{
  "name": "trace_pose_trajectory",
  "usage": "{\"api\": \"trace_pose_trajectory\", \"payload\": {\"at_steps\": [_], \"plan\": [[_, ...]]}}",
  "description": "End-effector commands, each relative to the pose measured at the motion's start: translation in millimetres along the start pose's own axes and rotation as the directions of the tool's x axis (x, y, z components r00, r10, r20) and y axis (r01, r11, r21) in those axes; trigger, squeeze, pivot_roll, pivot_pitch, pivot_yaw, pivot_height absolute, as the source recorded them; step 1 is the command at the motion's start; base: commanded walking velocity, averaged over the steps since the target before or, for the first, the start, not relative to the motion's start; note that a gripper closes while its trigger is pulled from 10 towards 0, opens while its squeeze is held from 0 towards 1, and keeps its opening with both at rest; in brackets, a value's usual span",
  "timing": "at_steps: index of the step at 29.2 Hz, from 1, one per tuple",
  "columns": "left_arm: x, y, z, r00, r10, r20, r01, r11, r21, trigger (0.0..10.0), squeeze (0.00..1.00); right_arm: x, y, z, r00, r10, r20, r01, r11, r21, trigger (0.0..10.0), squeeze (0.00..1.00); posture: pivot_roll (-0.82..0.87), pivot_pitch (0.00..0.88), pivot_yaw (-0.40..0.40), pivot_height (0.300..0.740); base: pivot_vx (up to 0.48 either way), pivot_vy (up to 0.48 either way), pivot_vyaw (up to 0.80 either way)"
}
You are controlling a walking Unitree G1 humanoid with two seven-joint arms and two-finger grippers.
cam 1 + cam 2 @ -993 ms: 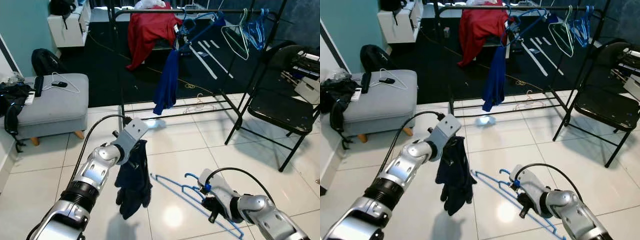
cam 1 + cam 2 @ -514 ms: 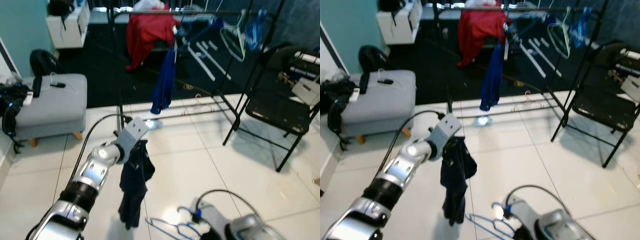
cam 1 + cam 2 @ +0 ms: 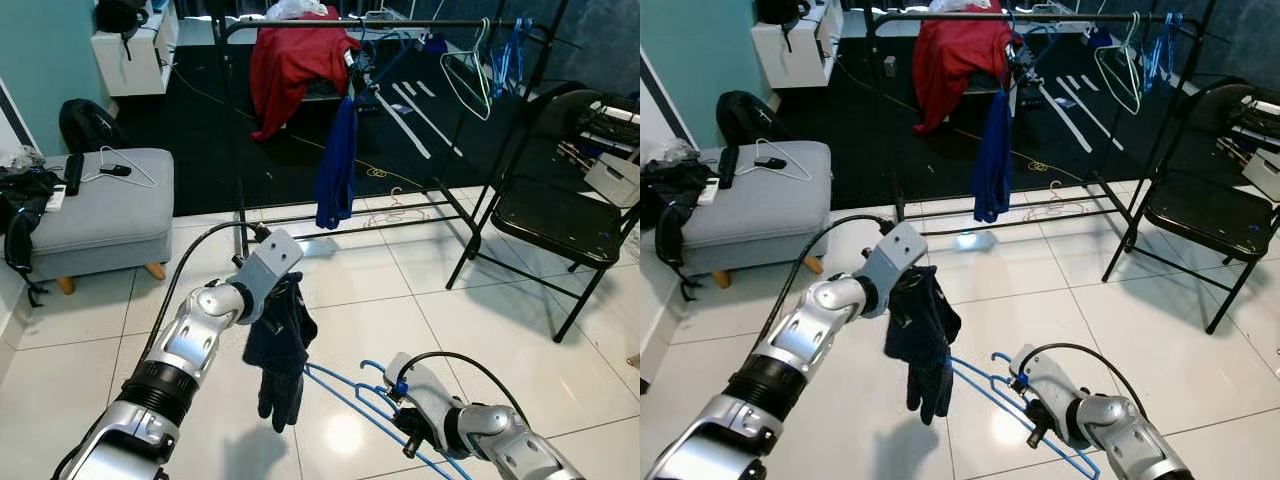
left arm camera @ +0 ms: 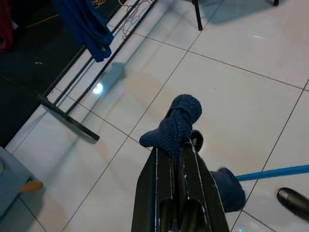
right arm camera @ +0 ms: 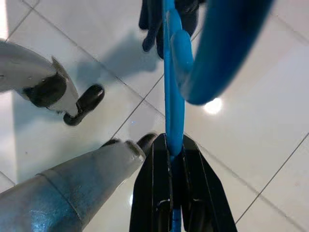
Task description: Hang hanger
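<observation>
Right gripper point(image 5: 173, 145) clamped the blue hanger point(image 3: 345, 392); left gripper point(image 4: 176, 145) pinched a navy garment point(image 3: 282, 350).
Neither hung yet; clothes rail point(image 3: 400, 22) stood well apart.

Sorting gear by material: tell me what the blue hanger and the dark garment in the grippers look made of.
Blue hanger, clamped in the right gripper: looks like smooth, glossy plastic or coated wire; the thin, evenly coloured bar leaves it open.
Dark navy garment, pinched by the left gripper: soft knit fabric, matte, with a visible stitch texture in the left wrist view and a limp drape.
</observation>
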State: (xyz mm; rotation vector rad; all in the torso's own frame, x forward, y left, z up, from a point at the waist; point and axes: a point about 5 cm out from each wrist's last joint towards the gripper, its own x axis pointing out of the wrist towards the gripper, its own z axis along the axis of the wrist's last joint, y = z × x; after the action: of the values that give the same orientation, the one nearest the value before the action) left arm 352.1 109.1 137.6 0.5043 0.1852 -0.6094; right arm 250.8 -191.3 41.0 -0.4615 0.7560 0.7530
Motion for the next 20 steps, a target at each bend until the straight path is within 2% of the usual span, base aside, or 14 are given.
{"api": "trace_pose_trajectory", "payload": {"at_steps": [1, 9, 15, 20], "plan": [[-3.1, 1.7, -1.1, 1.000, 0.002, 0.001, -0.002, 0.999, 0.043, 10.0, 0.00, -7.8, -1.7, 10.1, 1.000, 0.002, 0.029, -0.002, 1.000, -0.003, 10.0, 0.00, -0.06, 0.085, -0.009, 0.740, 0.000, 0.000, 0.00], [-2.6, 0.1, 3.0, 1.000, -0.006, 0.010, 0.005, 0.999, 0.037, 10.0, 0.00, -17.8, 0.2, 31.4, 0.996, -0.015, 0.085, 0.016, 1.000, -0.011, 10.0, 0.00, -0.06, 0.085, -0.006, 0.740, 0.000, 0.000, 0.00], [-2.8, -1.2, 3.8, 1.000, -0.014, 0.014, 0.013, 0.999, 0.038, 10.0, 0.00, -20.2, 1.3, 33.0, 0.997, -0.013, 0.081, 0.014, 1.000, -0.008, 10.0, 0.00, -0.06, 0.084, -0.009, 0.740, 0.000, 0.000, 0.00], [-3.8, -2.6, 2.9, 1.000, -0.027, 0.012, 0.027, 0.999, 0.047, 10.0, 0.00, -23.5, 5.7, 28.5, 0.999, 0.014, 0.038, -0.015, 1.000, 0.018, 10.0, 0.00, -0.06, 0.086, -0.007, 0.740, 0.000, 0.000, 0.00]]}}
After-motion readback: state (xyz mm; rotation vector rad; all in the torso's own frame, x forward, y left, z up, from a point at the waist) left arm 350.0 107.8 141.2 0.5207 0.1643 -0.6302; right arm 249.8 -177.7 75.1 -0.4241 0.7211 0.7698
